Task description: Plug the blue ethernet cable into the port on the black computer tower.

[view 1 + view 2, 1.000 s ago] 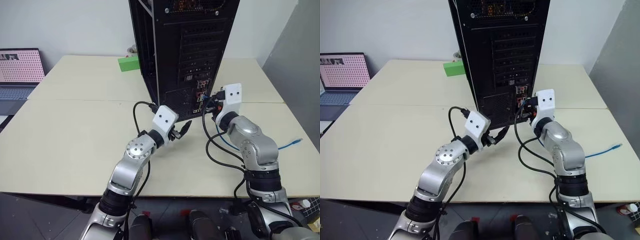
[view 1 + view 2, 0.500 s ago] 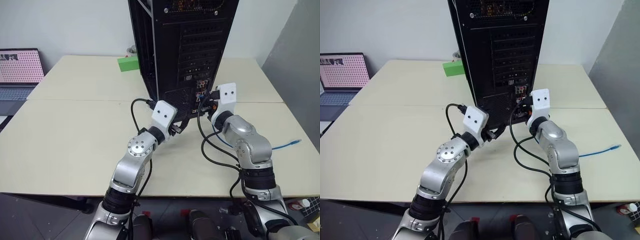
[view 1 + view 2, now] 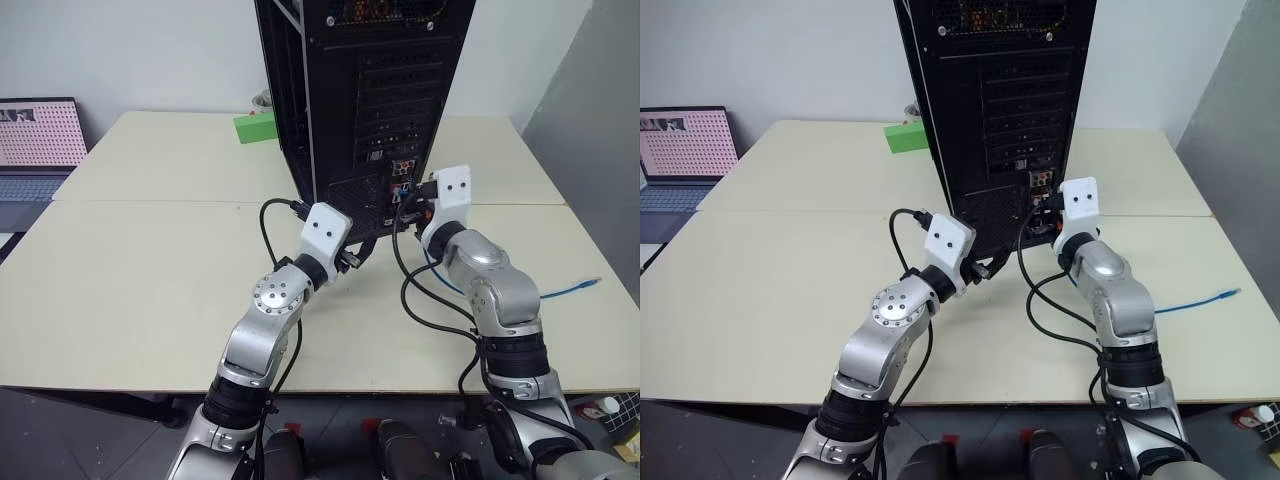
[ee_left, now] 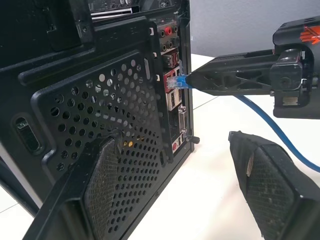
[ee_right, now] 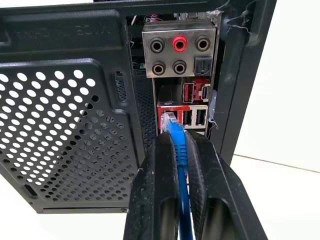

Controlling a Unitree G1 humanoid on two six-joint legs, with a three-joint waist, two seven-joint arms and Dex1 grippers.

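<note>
The black computer tower stands upright on the table, its rear panel facing me. My right gripper is shut on the blue ethernet cable just behind its clear plug. The plug's tip sits at the mouth of the port, under the red connectors; how deep it sits I cannot tell. The same plug and port show in the left wrist view. The cable trails back over the table to its loose end. My left gripper is open, low beside the tower's perforated grille, holding nothing.
A small green block lies behind the tower on the left. An open laptop sits past the table's left edge. Black robot cables loop on the table by my right arm. A grey wall borders the right side.
The whole picture has shifted slightly. Both grippers keep their places at the tower's rear, the right one still shut on the cable.
</note>
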